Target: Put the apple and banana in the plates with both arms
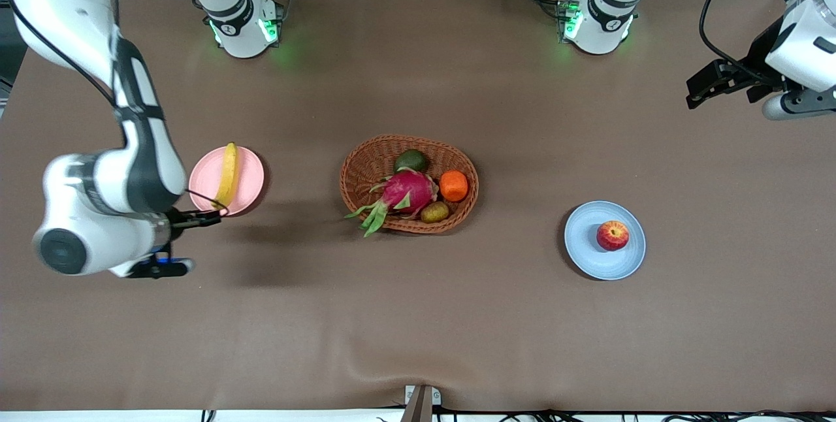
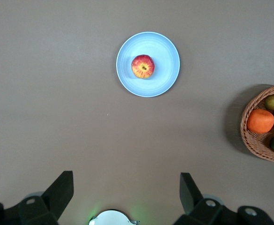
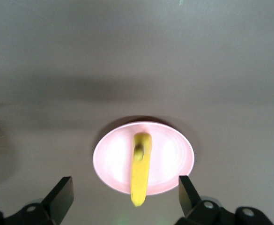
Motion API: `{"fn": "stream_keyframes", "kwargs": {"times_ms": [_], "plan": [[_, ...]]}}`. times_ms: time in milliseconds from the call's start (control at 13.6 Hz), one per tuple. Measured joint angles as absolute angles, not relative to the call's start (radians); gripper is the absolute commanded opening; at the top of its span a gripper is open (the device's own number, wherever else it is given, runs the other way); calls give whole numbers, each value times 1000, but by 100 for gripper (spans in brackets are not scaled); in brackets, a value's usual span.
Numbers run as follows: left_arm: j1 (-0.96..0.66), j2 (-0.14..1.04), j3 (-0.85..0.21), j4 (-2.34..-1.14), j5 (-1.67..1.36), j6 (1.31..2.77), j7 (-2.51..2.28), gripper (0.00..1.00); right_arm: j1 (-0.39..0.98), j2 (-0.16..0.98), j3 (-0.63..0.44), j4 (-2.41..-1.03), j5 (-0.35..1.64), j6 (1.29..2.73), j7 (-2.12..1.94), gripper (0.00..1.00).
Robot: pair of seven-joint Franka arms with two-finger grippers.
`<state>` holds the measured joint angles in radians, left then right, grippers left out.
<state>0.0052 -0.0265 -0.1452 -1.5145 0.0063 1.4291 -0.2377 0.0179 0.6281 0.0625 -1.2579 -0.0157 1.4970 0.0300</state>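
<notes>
Resting on the pink plate (image 1: 248, 177) at mid-left of the front view, the banana (image 1: 227, 174) overhangs its rim. The apple (image 1: 612, 236) sits on the blue plate (image 1: 588, 255), lower right. Both claws gape empty: right gripper (image 3: 122, 199) low left and largely hidden by its arm, left gripper (image 2: 126, 194) upper right with its arm cut off by the frame edge.

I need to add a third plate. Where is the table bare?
Bare cloth lies between the wicker basket and the blue plate, and along the table edge nearest the front camera. Crowded near the pink plate, where the right gripper hovers.
</notes>
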Motion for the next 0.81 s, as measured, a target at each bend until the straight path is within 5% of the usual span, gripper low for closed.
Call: {"fn": "stream_keyframes", "kwargs": {"times_ms": [367,808], "plan": [[-21,-93,-96,-1574,4,1433,-235,100,21,548,81,-1072,-45,1429,30,100],[-21,-93,-85,-1576,0,1453,-234,100,-17,238,75,-1094,-4,1254,25,100]]}}
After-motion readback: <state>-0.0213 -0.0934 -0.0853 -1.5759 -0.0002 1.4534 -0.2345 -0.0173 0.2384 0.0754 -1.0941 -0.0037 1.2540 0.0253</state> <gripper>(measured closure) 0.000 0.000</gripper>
